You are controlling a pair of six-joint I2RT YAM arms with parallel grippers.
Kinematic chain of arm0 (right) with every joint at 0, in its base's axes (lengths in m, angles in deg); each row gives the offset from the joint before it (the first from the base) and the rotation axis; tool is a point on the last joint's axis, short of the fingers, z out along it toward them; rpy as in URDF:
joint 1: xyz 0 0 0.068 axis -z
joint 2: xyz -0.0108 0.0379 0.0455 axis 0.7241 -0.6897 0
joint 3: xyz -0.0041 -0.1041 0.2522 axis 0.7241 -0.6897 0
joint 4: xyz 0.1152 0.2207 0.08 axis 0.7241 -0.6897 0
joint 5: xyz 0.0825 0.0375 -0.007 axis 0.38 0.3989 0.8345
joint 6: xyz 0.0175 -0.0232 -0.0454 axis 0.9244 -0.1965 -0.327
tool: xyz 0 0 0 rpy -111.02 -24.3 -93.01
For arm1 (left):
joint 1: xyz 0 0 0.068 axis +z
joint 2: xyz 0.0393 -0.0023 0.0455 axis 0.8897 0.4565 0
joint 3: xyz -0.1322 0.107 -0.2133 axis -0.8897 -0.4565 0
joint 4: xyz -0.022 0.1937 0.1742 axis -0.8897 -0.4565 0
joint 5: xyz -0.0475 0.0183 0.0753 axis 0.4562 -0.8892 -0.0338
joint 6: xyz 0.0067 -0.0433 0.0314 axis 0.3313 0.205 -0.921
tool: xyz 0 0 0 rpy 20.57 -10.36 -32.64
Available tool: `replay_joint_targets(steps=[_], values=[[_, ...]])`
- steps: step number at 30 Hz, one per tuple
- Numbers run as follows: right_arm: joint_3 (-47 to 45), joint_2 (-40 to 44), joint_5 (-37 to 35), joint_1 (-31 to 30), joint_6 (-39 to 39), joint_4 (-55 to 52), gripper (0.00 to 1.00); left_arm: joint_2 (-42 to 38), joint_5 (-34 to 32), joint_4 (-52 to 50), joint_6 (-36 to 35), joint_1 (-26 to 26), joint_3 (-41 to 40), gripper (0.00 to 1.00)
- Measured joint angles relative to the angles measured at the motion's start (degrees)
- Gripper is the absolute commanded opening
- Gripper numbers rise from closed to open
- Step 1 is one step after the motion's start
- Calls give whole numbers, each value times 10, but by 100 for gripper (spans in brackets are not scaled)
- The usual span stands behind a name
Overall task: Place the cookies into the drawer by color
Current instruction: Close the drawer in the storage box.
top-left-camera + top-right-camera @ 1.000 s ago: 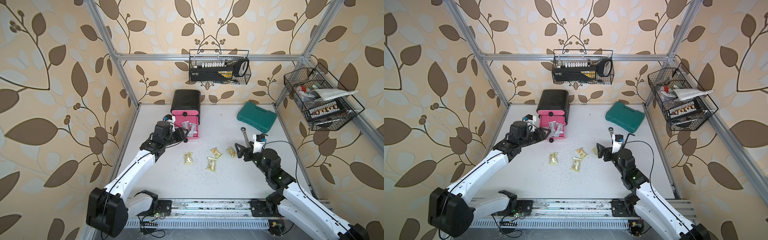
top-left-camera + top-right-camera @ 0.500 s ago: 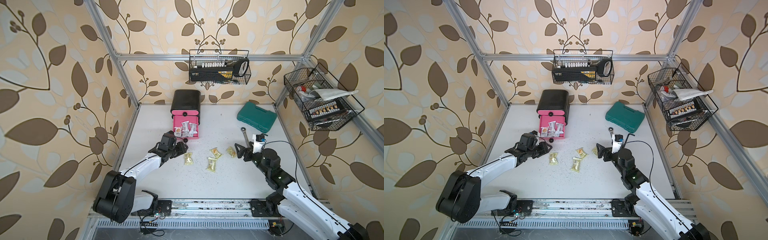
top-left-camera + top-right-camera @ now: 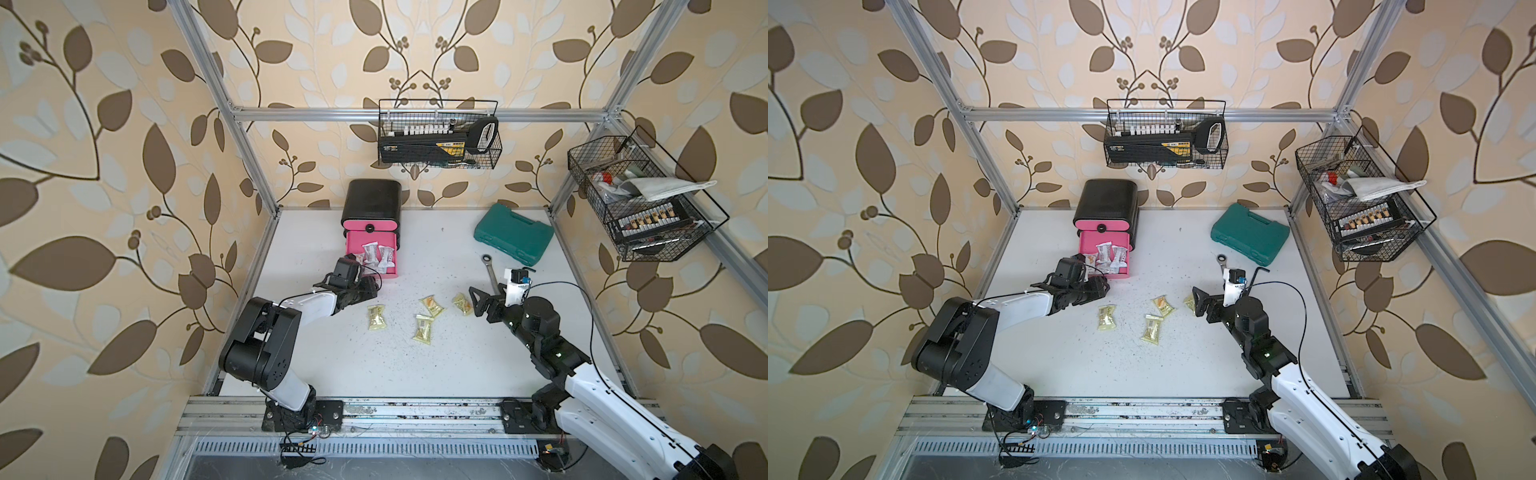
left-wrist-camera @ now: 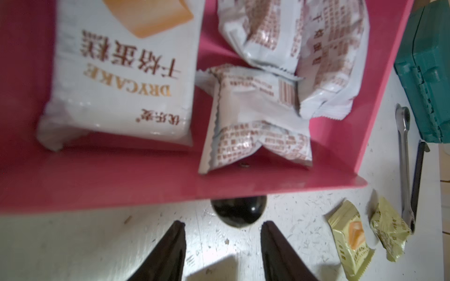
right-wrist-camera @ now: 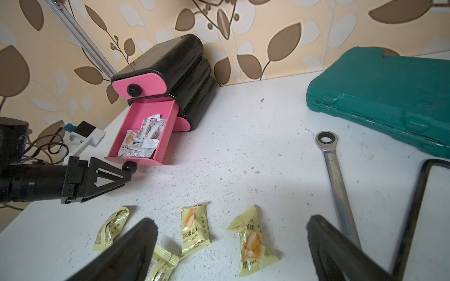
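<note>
The drawer cabinet [image 3: 371, 199] is black, and its middle pink drawer [image 3: 352, 246] is pulled out, holding several white cookies [image 3: 376, 257] [image 4: 121, 80]. My left gripper [image 3: 372, 286] [image 4: 222, 226] lies low on the table in front of that drawer. It is open and empty, its tips just short of the black knob [image 4: 238, 211]. Several pale yellow cookies [image 3: 376, 318] [image 5: 194, 228] are scattered on the table. My right gripper [image 3: 478, 299] [image 5: 232, 221] is wide open well above the table to the right of them, nearest one yellow packet [image 5: 252, 240].
A teal tool case [image 3: 513, 232] sits at the back right. A ratchet wrench [image 3: 489, 270] and a black hex key [image 5: 418, 194] lie beside my right gripper. Wire baskets hang on the back wall [image 3: 436, 137] and the right wall [image 3: 640, 199].
My left arm has folded down and drawn back from over the drawer to the table in front of its knob, its jaws spreading. The right arm has not moved.
</note>
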Motion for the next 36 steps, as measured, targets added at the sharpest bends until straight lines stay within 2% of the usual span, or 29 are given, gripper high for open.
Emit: replay_joint_targets(steps=[11, 18, 22, 31, 36], values=[[0, 0, 0, 0, 0, 1, 99, 42, -27, 5, -4, 0, 38, 41], [0, 0, 0, 0, 0, 2, 99, 45, -27, 6, 4, 0, 38, 19], [0, 0, 0, 0, 0, 2, 99, 43, -27, 5, 5, 0, 38, 11], [0, 0, 0, 0, 0, 2, 99, -7, -43, -36, 7, 0, 44, 7], [0, 0, 0, 0, 0, 2, 99, -9, -68, -74, 0, 0, 92, 6]])
